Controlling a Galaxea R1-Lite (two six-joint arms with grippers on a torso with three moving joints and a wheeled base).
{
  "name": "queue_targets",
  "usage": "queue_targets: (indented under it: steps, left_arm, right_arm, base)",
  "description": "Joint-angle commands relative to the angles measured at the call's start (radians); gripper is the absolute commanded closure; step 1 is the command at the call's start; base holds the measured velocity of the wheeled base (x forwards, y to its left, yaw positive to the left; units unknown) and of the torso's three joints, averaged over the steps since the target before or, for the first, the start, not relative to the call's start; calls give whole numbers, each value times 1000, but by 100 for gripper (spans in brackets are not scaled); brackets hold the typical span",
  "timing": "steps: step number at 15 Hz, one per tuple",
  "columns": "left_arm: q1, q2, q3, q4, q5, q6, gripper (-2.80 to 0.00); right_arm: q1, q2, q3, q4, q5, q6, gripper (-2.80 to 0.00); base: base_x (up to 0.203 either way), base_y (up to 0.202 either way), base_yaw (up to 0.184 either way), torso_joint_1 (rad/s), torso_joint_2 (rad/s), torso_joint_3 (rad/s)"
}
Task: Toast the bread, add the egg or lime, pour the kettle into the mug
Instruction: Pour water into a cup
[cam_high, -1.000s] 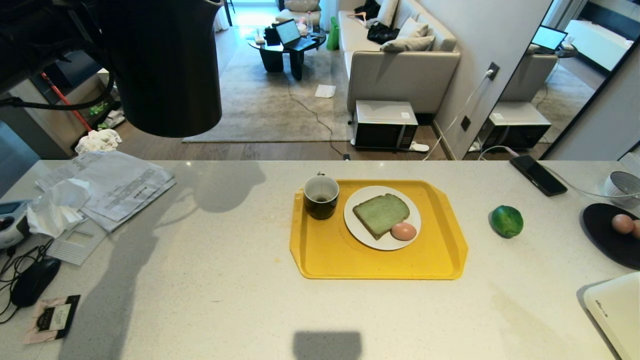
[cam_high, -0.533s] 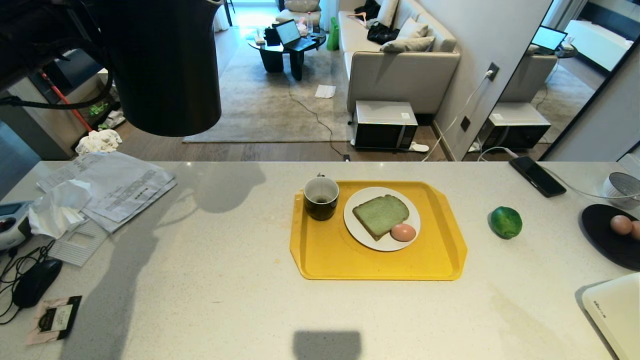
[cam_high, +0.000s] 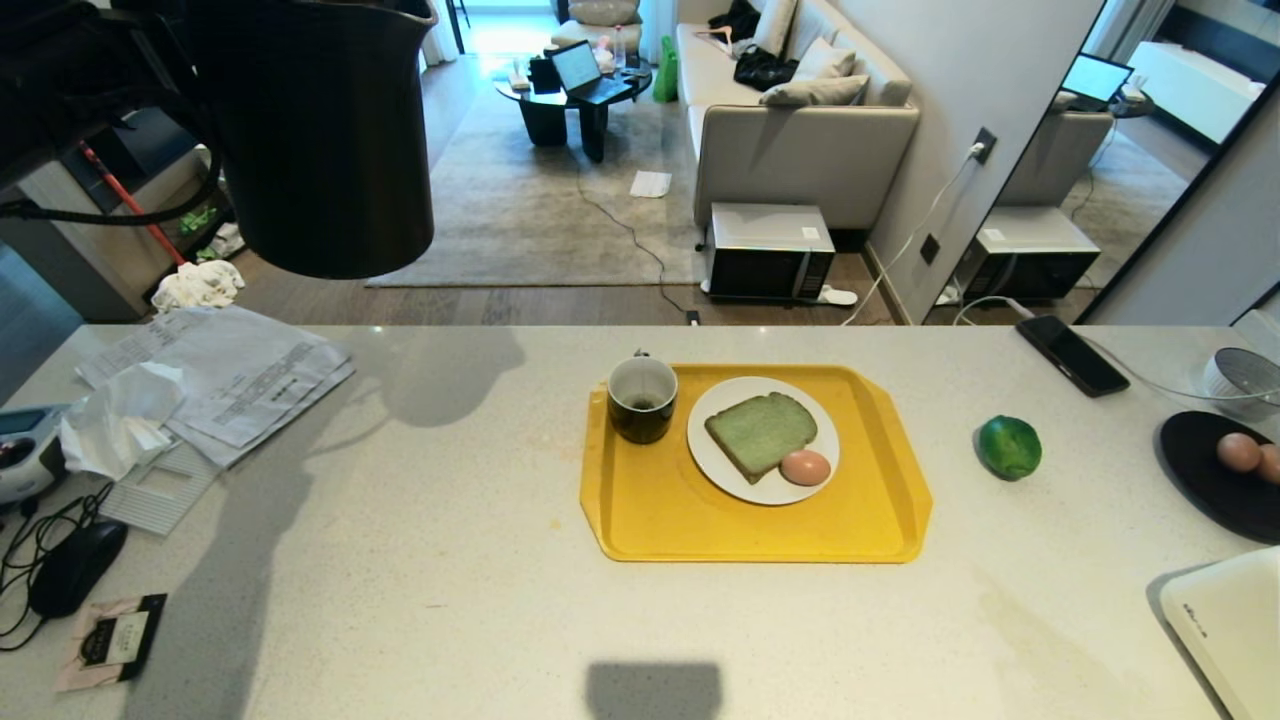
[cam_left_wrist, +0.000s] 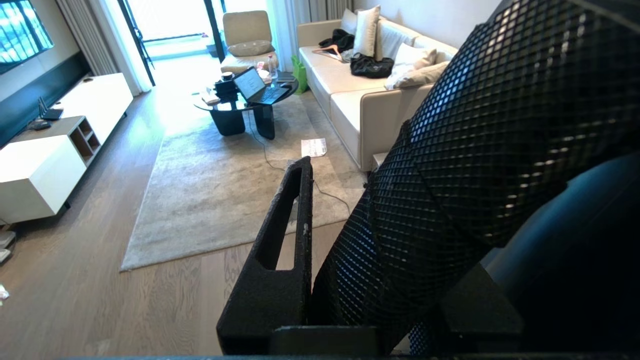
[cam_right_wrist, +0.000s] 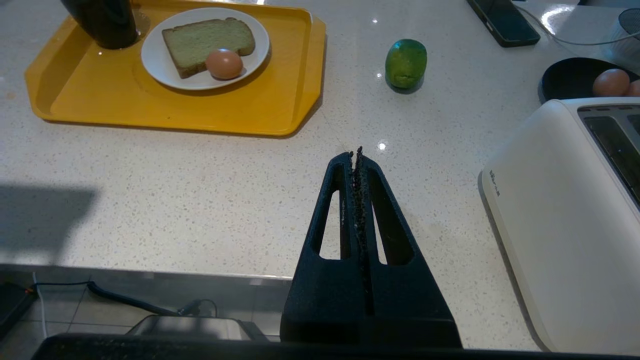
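Desk (cam_high: 420, 560): pale speckled top, everything sits on it. Landmark = yellow tray (cam_high: 750, 525), mid-desk.

Kettle (cam_high: 320, 140): black, big, hangs in the air well to the tray's left and above desk level, upright. Left pincer (cam_left_wrist: 320, 250) is clamped on it; in wrist view one finger (cam_left_wrist: 280, 250) shows beside a dark meshed surface filling the right of the frame.

Toaster (cam_right_wrist: 565, 220): white, well to the tray's right at the near desk edge.

Plate (cam_high: 715, 460): white, on the tray's right half. Bread (cam_high: 760, 432): green slice flat on the plate. Egg (cam_high: 805, 467): on the plate, touching the bread's near-right corner.

Mug (cam_high: 642, 397): black, white inside, upright on the tray's far-left corner, just beside the plate.

Lime (cam_high: 1009, 447): on the desk, right of the tray, apart from it.

Black dish (cam_high: 1195, 470): farther right than the lime, w/ more eggs in it.

Right pincer (cam_right_wrist: 356, 155): fingers pressed together, nothing btwn them, low at the near desk edge, short of the tray's near-right side.
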Motion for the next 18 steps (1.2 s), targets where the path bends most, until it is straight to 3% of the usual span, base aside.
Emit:
queue_targets:
  steps: [1,12,18]
  left_arm:
    - [3,9,0,-4,-3,-1,0]
    - [42,14,-1,13,-24,-7,0]
    - [40,-90,-25,215,-35,-7,0]
  right_arm:
    - [0,0,0,0,-1,0,0]
    - [0,0,0,0,0,3,0]
    - [0,0,1,0,0,3,0]
  base:
    - [0,0,0,56,-108,-39]
    - [0,0,0,60,-106,-53]
    - [0,0,0,0,0,0]
